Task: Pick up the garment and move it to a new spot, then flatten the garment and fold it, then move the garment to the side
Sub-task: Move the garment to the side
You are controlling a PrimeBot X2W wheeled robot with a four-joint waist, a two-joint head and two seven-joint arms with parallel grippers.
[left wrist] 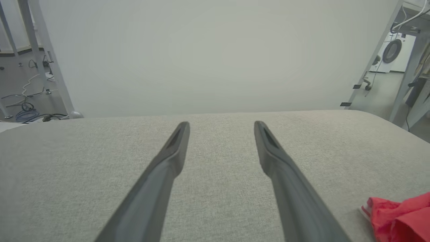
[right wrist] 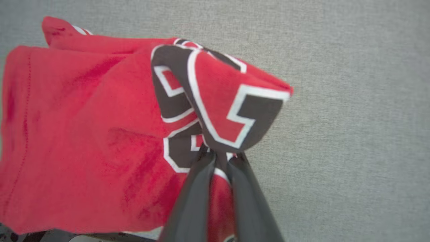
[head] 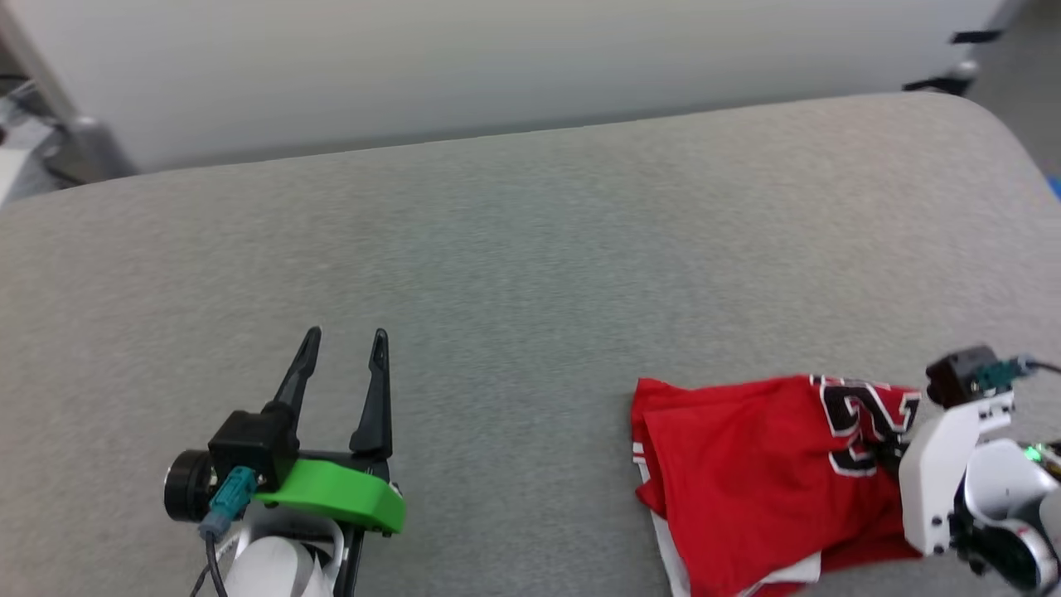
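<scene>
The garment (head: 746,473), a red shirt with black white-outlined number print, lies crumpled on the grey table at the lower right of the head view. My right gripper (right wrist: 220,156) is shut on a fold of the garment (right wrist: 100,134) at its printed number, pinching cloth between both fingers. In the head view the right wrist (head: 961,448) covers that side of the shirt. My left gripper (head: 344,348) hovers open over bare table at the lower left, well apart from the shirt. A red edge of the garment (left wrist: 399,215) shows at the lower right of the left wrist view, beside the left gripper (left wrist: 221,129).
The grey padded table (head: 530,249) stretches wide behind and between the arms. A pale wall panel (head: 497,66) runs along its far edge. Metal frame legs and cables (left wrist: 30,84) stand on the floor beyond the table's left end.
</scene>
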